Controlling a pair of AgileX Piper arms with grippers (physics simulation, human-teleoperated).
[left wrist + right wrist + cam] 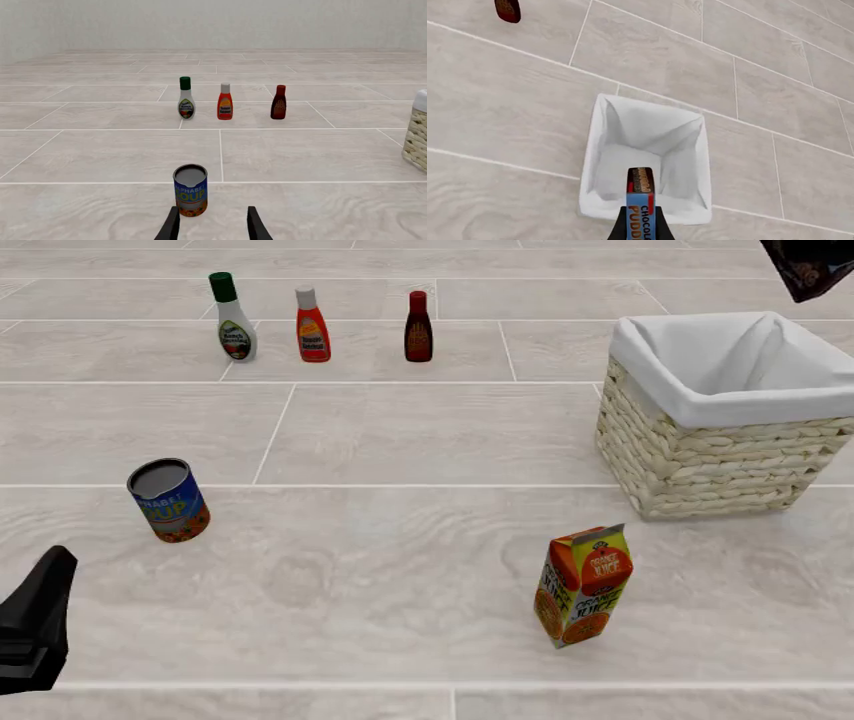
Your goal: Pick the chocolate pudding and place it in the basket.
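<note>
The chocolate pudding (641,200), a small dark brown box with a blue-and-red strip, is held upright in my right gripper (640,232), which is shut on it. In the right wrist view it hangs high over the open basket (647,135), above the white liner. In the front view the wicker basket (707,465) stands at the right, and a dark corner of the pudding (807,265) shows at the top right edge, above and behind it. My left gripper (213,227) is open and empty, low at the near left (34,630), just short of a soup can.
A soup can (170,500) stands near left, and an orange juice carton (583,585) stands near centre-right. Three bottles line the far side: white dressing (234,318), red sauce (312,326), dark brown sauce (418,328). The basket's edge (419,135) shows in the left wrist view.
</note>
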